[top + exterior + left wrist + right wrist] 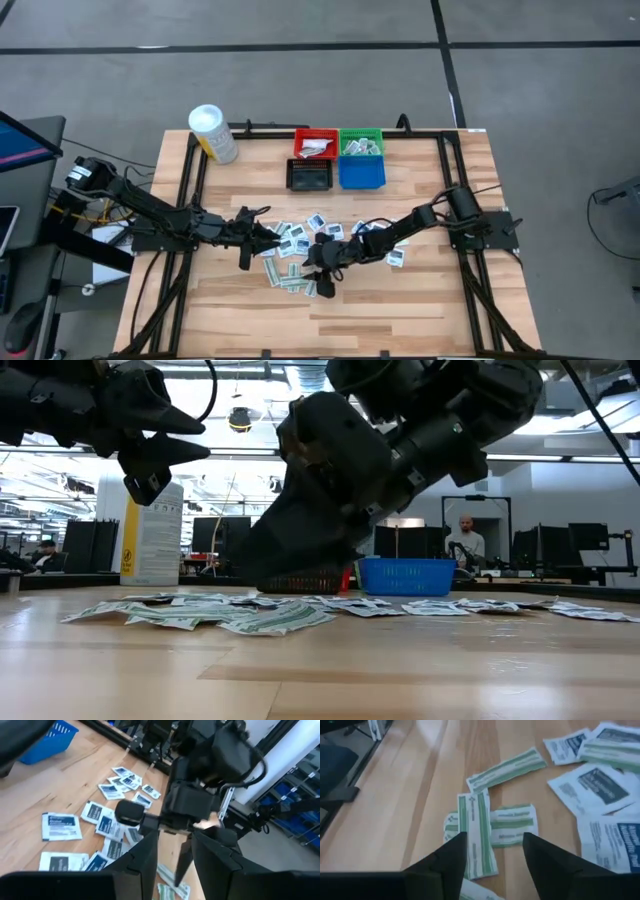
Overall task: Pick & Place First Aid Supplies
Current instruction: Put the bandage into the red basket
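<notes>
**Right gripper lines up on a green strip as the pile waits**

From above, I see my right gripper [322, 272] low over the near edge of the first aid supplies [300, 250] strewn mid-table, with the left gripper [256, 240] just beside it at the pile's other flank; the four small bins [338, 160] stand close together beyond them.

At table level, the right gripper [300, 560] hangs just above the packets [250, 615], while the left gripper [160, 445] rides higher, touching nothing.

Past my left fingers [145, 860], spread and empty, the square white packets [60, 826] lie ahead.

Past my right fingers [447, 860], parted and empty, an overlapped cluster of green strips [479, 832] sits between and just ahead of them. To do this well, I judge I should straddle one strip only, press down squarely, then close, so its neighbours stay put.
</notes>
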